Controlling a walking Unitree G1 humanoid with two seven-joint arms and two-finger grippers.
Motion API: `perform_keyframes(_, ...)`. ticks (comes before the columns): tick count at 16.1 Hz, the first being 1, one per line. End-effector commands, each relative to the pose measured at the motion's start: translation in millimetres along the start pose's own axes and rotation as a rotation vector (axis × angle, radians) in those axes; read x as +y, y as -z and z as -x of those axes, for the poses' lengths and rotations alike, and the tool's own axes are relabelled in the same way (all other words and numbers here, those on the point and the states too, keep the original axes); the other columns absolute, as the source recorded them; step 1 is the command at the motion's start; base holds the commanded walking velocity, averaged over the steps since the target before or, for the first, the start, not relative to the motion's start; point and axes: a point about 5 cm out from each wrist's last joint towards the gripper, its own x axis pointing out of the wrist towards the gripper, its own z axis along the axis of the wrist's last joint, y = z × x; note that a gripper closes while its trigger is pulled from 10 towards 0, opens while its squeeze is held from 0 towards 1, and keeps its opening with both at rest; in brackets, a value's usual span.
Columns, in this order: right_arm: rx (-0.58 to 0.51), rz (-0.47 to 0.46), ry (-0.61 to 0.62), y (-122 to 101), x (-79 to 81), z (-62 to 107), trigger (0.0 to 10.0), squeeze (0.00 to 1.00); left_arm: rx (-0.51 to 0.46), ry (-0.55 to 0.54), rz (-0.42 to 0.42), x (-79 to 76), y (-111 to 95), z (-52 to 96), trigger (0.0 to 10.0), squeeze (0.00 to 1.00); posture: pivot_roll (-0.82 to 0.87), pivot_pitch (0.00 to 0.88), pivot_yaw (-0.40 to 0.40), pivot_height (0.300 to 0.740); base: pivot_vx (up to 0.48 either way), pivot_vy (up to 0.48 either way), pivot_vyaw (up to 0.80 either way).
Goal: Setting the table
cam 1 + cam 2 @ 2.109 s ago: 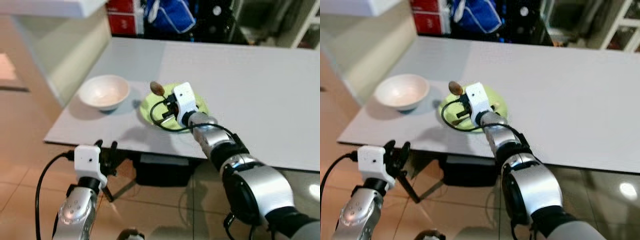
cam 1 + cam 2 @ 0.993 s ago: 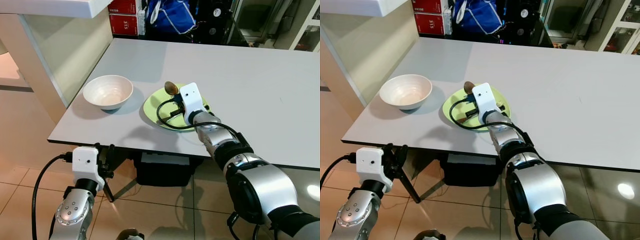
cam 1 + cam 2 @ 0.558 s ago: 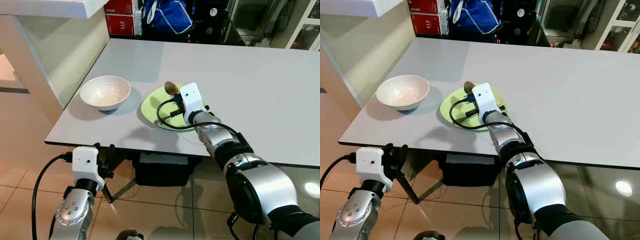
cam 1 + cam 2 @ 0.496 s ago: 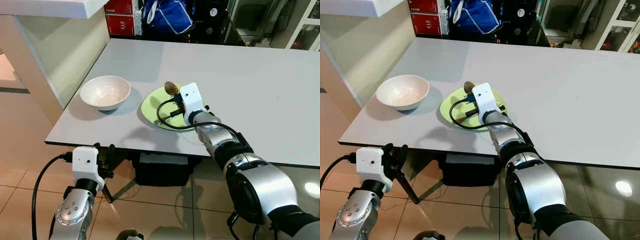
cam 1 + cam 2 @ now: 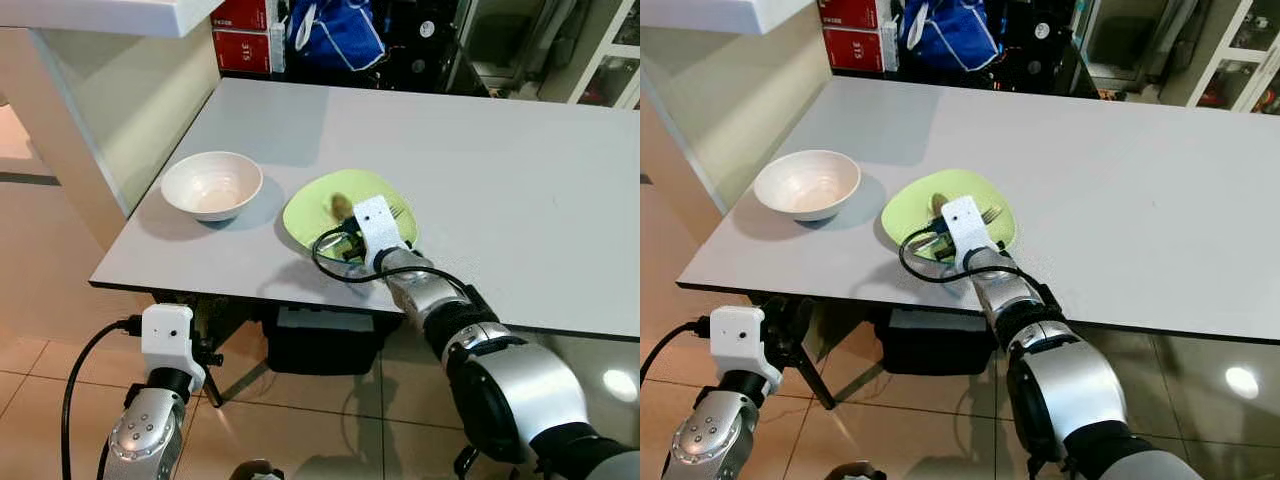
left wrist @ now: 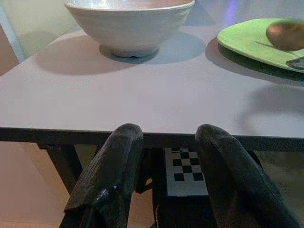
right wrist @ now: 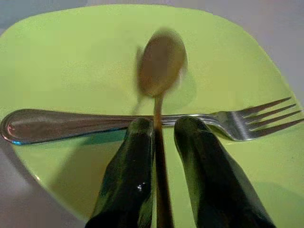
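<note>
While your right gripper hangs over the green plate, jaws narrow around the spoon handle, spoon crossing the fork, white bowl beside the plate on the grey surface, left gripper below its edge, jaws apart, holding nothing.

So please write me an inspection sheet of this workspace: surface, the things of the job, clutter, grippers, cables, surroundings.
Surface: grey rectangular table, things grouped near its front left corner.
Job's things: white ceramic bowl; light green plate beside it; silver metal fork lying across the plate; brown spoon over the fork, its handle between the right gripper's fingers.
Clutter: nothing seen.
Grippers: right gripper over the plate's near edge, slightly open around the spoon; left gripper idle below the table edge, open.
Cables: black cable looped at the right wrist; another at the left wrist.
Surroundings: tiled floor; red boxes and blue bag behind the table.
</note>
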Motion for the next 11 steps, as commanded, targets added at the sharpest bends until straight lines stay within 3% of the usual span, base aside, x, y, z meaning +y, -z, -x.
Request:
perform_keyframes(1, 0.005, 0.015, 0.020, -2.2, -4.2, -0.2, 3.2, 0.00, 0.006, -0.005, 0.001, 0.9, 3.6, 1.8, 10.0, 0.00, 0.21, 0.000, -0.025, 0.740, 0.000, 0.000, 0.00)
perform_keyframes(2, 0.008, 0.016, 0.025, -1.5, -4.7, -0.1, 0.0, 0.00, 0.008, -0.005, 0.001, 1.5, 5.5, 2.2, 10.0, 0.00, 0.21, 0.000, -0.025, 0.740, 0.000, 0.000, 0.00)
perform_keyframes(5, 0.018, 0.019, 0.023, -0.5, -4.5, -0.1, 0.0, 0.00, 0.013, -0.006, 0.004, 3.4, 10.1, 2.7, 10.0, 0.00, 0.21, 0.000, -0.029, 0.740, 0.000, 0.000, 0.00)
perform_keyframes(6, 0.013, 0.038, 0.019, -2.4, -2.7, -0.5, 10.0, 0.00, 0.011, -0.008, 0.006, 3.9, 10.9, 2.3, 10.0, 0.00, 0.21, 0.000, -0.030, 0.740, 0.000, 0.000, 0.00)
perform_keyframes(11, -0.049, 0.077, 0.012, -13.7, -0.8, -1.3, 10.0, 0.00, 0.014, -0.007, 0.006, 3.8, 17.3, -0.2, 10.0, 0.00, 0.20, 0.000, -0.030, 0.740, 0.000, 0.000, 0.00)
